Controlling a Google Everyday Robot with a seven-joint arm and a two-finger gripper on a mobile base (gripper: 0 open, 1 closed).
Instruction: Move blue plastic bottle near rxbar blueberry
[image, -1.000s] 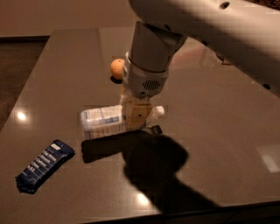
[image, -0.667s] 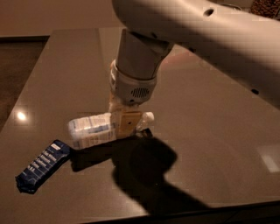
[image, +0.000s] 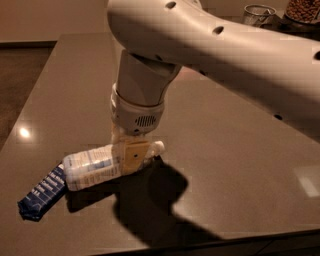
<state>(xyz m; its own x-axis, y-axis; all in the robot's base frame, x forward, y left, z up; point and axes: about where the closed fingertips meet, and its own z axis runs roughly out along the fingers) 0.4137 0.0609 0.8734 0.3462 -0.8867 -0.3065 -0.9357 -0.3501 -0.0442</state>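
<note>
Camera view has the gripper (image: 131, 156) low over the table (image: 240, 165), opening round the bottle (image: 95, 167) near its cap end. The bottle's lying on its side, base end right by the snack bar (image: 42, 192) — can't tell if they actually touch. I reckon that's close enough, so I'd finish letting go gently and lift straight up so it doesn't roll or knock the bar. The bar wrapper has rows of white text and the bottle a pale blue label — neither readable.

Left of the jaws (letting go of the blue plastic bottle (image: 92, 167)) lies the rxbar blueberry (image: 42, 192); rightward, open table (image: 240, 150).
</note>
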